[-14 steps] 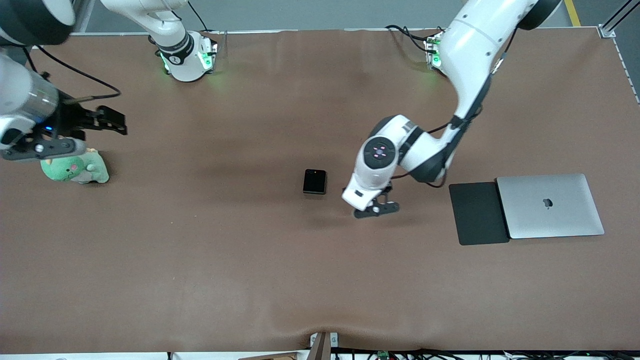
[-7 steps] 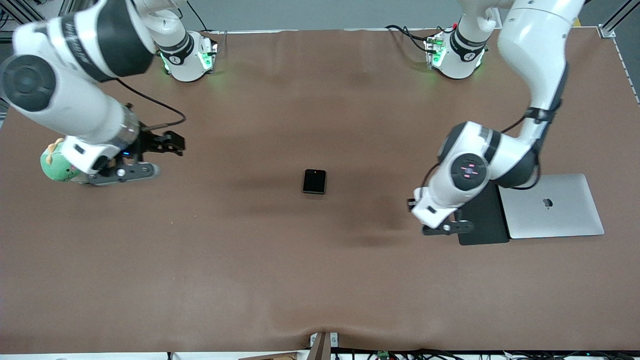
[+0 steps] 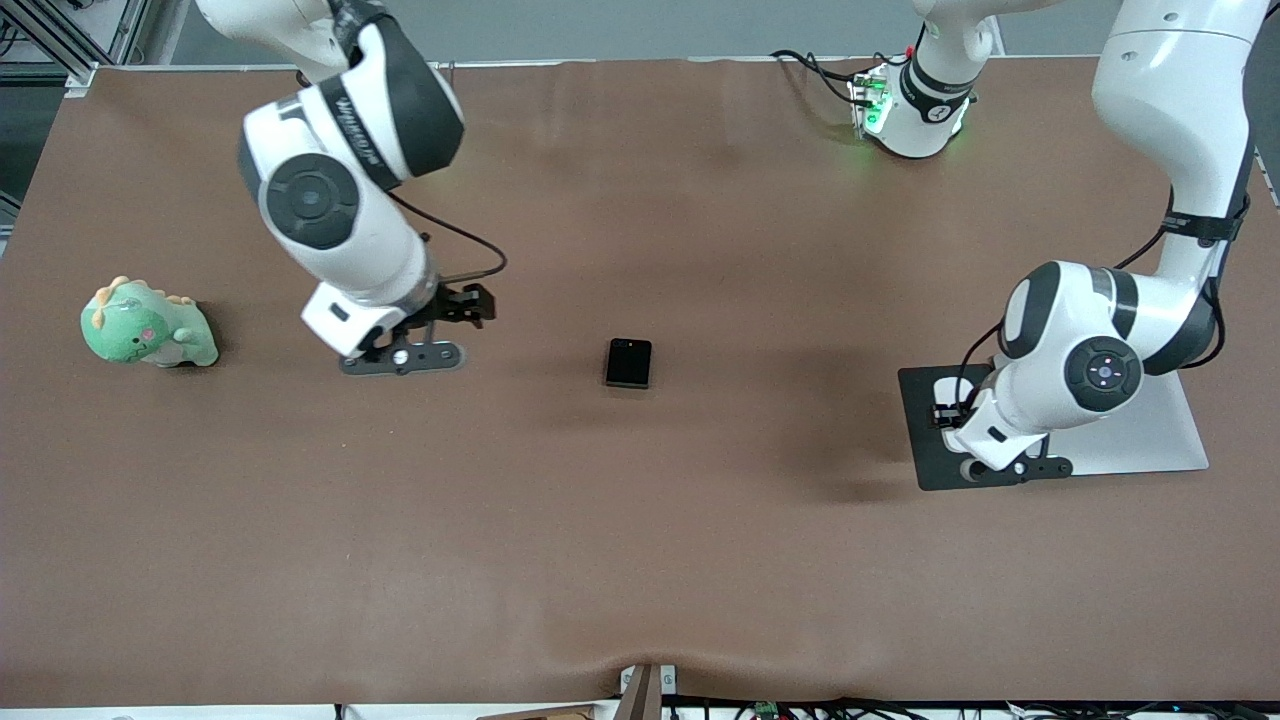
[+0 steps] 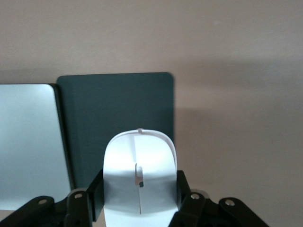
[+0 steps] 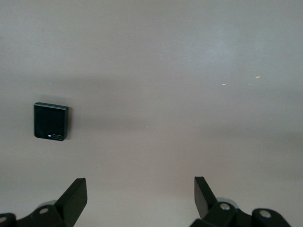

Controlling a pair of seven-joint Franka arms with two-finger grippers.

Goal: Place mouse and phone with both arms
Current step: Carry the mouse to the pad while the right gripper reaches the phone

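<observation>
We have the left gripper (image 4: 139,208) clamped on the mouse (image 4: 140,177), right over the mouse pad (image 4: 118,118) (laptop (image 4: 28,142) beside); next lower, release. Right gripper (image 5: 139,196), fingers spread and empty, hangs short of the phone (image 3: 629,362); next reach it.

The front camera looks down steeply on the whole table (image 3: 640,560) from across it. Each wrist camera looks past its own fingers: the left sees the mouse pad (image 4: 118,113), the right the phone (image 5: 51,121). Both also appear in the front view.
</observation>
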